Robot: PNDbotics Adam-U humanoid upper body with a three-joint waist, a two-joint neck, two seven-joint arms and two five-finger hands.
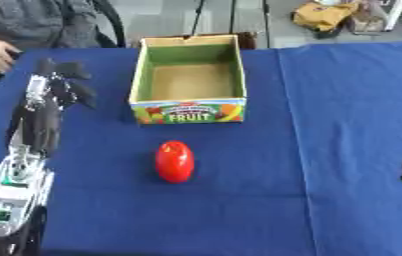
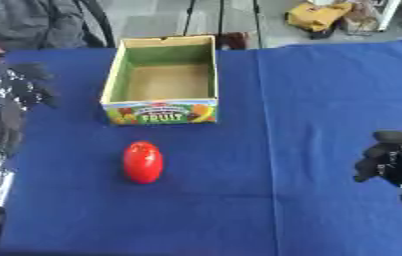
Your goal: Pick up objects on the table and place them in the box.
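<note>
Left robot hand (image 1: pixel 60 82) open, holding nothing; red object (image 1: pixel 175 161) long axis toward box (image 1: pixel 188 114).

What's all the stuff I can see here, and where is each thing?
box: one, cardboard, green inside, "FRUIT" printed on front; far middle of the table, nothing inside.
red object: one, egg-shaped; on the cloth just in front of the box, apart from it.
cloth: one, blue; covers the table.
yellow bag: one; on the floor beyond the table, upper right.
left robot hand: black, raised at the left, left of the box, holding nothing.
right robot hand: black, fingers curled, at the right edge, holding nothing.
</note>
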